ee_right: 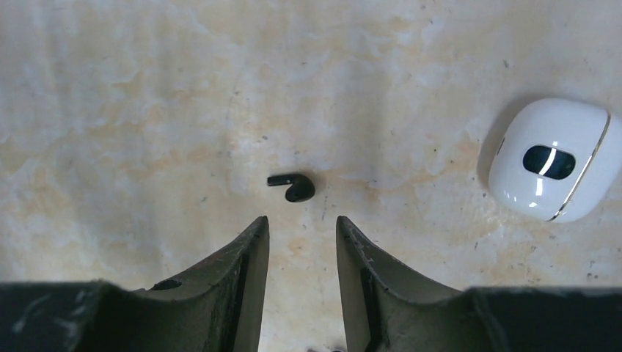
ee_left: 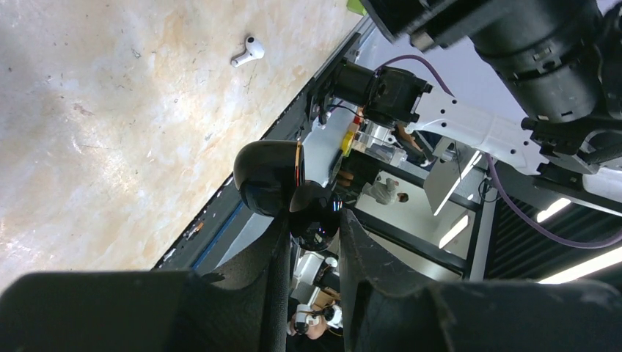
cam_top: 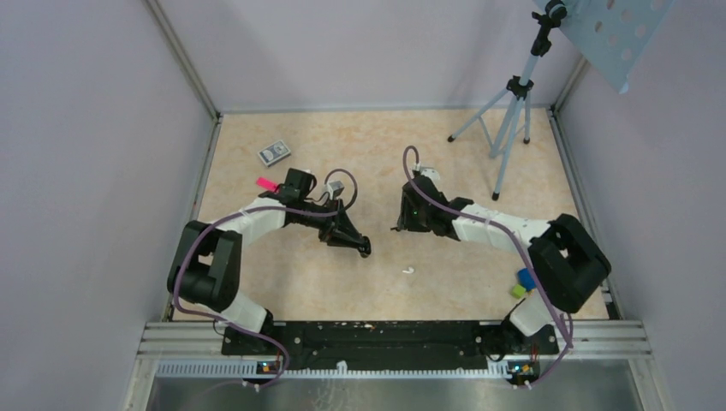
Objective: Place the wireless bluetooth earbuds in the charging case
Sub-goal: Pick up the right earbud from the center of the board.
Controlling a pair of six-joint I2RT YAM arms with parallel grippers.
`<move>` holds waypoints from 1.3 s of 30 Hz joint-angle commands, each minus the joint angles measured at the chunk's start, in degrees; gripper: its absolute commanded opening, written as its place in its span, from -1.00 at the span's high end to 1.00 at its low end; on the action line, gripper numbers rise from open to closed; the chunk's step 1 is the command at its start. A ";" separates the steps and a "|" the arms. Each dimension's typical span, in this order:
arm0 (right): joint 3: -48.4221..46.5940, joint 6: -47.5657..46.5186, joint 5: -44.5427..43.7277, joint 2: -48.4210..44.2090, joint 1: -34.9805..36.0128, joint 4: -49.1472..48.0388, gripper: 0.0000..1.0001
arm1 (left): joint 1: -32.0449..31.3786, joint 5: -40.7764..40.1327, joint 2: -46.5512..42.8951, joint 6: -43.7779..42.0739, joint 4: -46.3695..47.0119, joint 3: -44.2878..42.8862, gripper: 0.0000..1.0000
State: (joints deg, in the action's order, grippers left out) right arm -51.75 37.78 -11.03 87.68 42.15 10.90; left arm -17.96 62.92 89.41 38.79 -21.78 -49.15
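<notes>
Top overhead, far; wrists close; all share table.

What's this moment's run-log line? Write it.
left gripper: shut on black case | right gripper: open, facing black earbud | white earbud: loose on table

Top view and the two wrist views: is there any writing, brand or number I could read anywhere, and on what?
No readable text in any view.
Small grey box: printed face, too small to read.
White case: dark oval, no lettering.
Black glossy case: no lettering.
</notes>
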 commanded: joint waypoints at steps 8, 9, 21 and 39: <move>-3.37 30.19 1.22 6.01 -0.49 7.55 0.23 | 0.14 0.67 -2.64 -1.43 -0.45 0.04 1.00; -2.83 31.86 1.19 5.97 -0.43 7.16 0.23 | 0.12 0.70 -2.74 -1.52 -0.46 0.11 1.00; -1.66 40.05 2.92 8.73 -1.76 2.64 0.29 | 0.11 1.22 -3.64 -1.74 -0.27 1.05 1.00; -0.36 42.88 4.76 11.26 -3.22 -1.06 0.45 | 0.12 1.48 -4.30 -2.29 -0.46 1.37 1.00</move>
State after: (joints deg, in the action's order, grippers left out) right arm -52.01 79.77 -6.76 97.60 39.33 11.31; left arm -17.93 63.13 87.55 37.54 -22.65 -48.47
